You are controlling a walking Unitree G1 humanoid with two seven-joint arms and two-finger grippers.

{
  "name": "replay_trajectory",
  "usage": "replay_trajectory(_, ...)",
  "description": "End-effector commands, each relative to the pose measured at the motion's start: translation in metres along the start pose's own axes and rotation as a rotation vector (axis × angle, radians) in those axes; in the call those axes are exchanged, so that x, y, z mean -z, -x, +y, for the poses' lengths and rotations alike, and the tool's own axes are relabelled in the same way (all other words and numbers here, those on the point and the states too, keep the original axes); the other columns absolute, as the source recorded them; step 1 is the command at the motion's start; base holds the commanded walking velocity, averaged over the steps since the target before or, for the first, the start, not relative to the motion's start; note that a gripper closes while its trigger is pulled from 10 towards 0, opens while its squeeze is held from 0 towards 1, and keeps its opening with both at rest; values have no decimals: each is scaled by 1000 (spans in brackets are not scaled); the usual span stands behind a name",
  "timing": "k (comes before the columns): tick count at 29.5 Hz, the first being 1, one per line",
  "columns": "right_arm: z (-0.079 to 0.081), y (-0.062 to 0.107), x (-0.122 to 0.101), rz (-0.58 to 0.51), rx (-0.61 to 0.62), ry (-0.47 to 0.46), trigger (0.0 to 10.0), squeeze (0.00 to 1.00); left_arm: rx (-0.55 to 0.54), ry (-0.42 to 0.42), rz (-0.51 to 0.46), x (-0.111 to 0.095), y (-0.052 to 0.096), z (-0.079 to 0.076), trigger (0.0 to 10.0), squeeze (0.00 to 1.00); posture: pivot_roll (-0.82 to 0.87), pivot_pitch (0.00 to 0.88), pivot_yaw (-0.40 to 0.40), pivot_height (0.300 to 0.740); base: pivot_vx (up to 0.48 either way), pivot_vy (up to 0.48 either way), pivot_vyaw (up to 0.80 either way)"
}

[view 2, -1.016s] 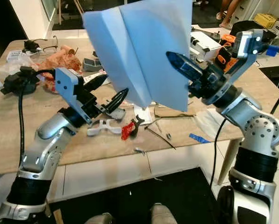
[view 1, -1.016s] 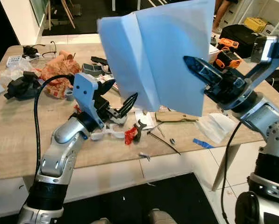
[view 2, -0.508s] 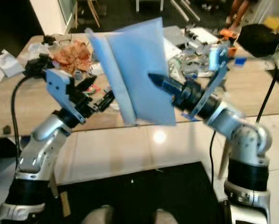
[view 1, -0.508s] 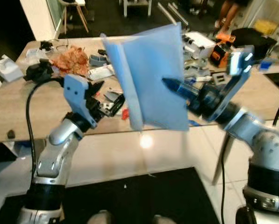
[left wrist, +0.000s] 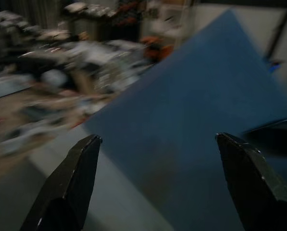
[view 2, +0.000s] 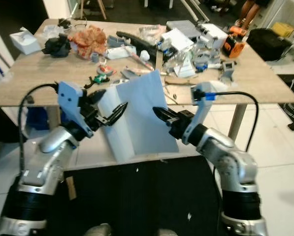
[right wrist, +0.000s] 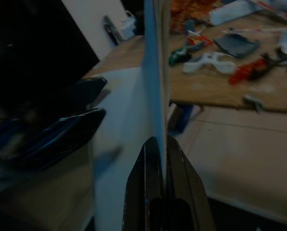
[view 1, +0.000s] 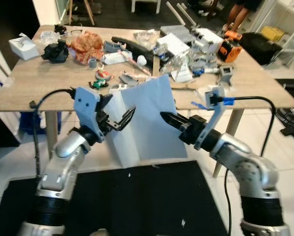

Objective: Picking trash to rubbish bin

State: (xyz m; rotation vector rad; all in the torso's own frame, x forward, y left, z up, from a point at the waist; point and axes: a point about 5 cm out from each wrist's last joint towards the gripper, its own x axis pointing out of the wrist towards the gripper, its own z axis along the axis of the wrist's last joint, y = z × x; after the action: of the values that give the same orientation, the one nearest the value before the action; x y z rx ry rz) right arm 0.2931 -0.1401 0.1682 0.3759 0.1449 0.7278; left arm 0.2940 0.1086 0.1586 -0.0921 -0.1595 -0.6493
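A: Where is the folded blue paper sheet (view 1: 149,118)?
B: Held up in front of the cluttered wooden table (view 1: 28,81), between both arms. The right end effector (view 1: 167,118) is clamped on its edge.
A: And the left end effector (view 1: 118,115)?
B: Fingers spread apart, just beside the sheet's fold, gripping nothing.

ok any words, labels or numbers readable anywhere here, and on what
None can be read.
Blue paper sheet pinched in the right gripper: blank on the side facing the camera.
White boxes and packets on the wooden table: any print too small to read.
Orange power tool: markings too small to read.
Left gripper: no label legible.
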Motion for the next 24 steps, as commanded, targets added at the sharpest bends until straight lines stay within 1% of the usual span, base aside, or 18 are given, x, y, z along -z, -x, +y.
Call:
replay_trajectory(1, -2, -1, -3, -25, 10, 21, 10000, 0, -14, -1, -2, 1, -1, 0, 10000, 0, -58, 0, -60, 740, 0, 0, 0)
replay_trajectory(2, -4, -2, -4, -38, 12, 13, 10000, 0, -23, 29, -12, 2, -2, -2, 10000, 0, -55, 0, -57, 740, 0, 0, 0)
replay_trajectory(4, -8, -5, -2, -55, 16, -33, 10000, 0, -81, 91, -27, 4, 2, 6, 10000, 0, -48, 0, -50, 740, 0, 0, -334)
replay_trajectory(5, -8, -5, -2, -55, 16, -33, 10000, 0, -81, 91, -27, 4, 2, 6, 10000, 0, -48, 0, -50, 740, 0, 0, -669)
replay_trajectory(6, -10, -6, 2, -47, 31, -51, 10000, 0, -131, 104, -24, 7, 6, 12, 10000, 0, -36, 0, -40, 740, 0, 0, -763)
replay_trajectory(7, -10, -6, 2, -47, 31, -51, 10000, 0, -131, 104, -24, 7, 6, 12, 10000, 0, -36, 0, -40, 740, 0, 0, -763)
replay_trajectory(10, -10, -8, 3, -47, 38, -55, 10000, 0, -153, 100, -20, 8, 7, 14, 10000, 0, -26, 0, -38, 740, 0, 0, -788)
replay_trajectory(12, -9, -11, 3, -58, 28, -63, 10000, 0, -133, 61, 8, 11, 10, 14, 10000, 0, -24, 0, -34, 740, 0, 0, -800)
replay_trajectory(14, -8, -14, 4, -65, 15, -55, 10000, 0, -95, 14, 25, 13, 8, 14, 10000, 0, -33, 0, -29, 740, 0, 0, 0)
replay_trajectory(15, -8, -14, 4, -65, 15, -55, 10000, 0, -95, 14, 25, 13, 8, 14, 10000, 0, -33, 0, -29, 740, 0, 0, 0)
replay_trajectory(16, -8, -15, 4, -68, 13, -46, 10000, 0, -79, -4, 23, 11, 5, 13, 10000, 0, -42, 0, -26, 740, 0, 0, 0)
replay_trajectory(17, -7, -15, 4, -70, 11, -40, 10000, 0, -70, -16, 21, 10, 3, 13, 10000, 0, -44, 0, -26, 740, 0, 0, -800)
replay_trajectory(18, -7, -15, 4, -70, 11, -40, 10000, 0, -70, -16, 21, 10, 3, 13, 10000, 0, -44, 0, -26, 740, 0, 0, -800)
replay_trajectory(21, -9, -16, 4, -68, 16, -28, 10000, 0, -24, -12, 13, 9, -1, 11, 10000, 0, -52, 0, -18, 740, 0, 0, -800)
replay_trajectory(24, -9, -16, 5, -57, 16, -9, 10000, 0, -15, -12, 13, 9, -3, 11, 10000, 0, -50, 0, -19, 740, 0, 0, -800)
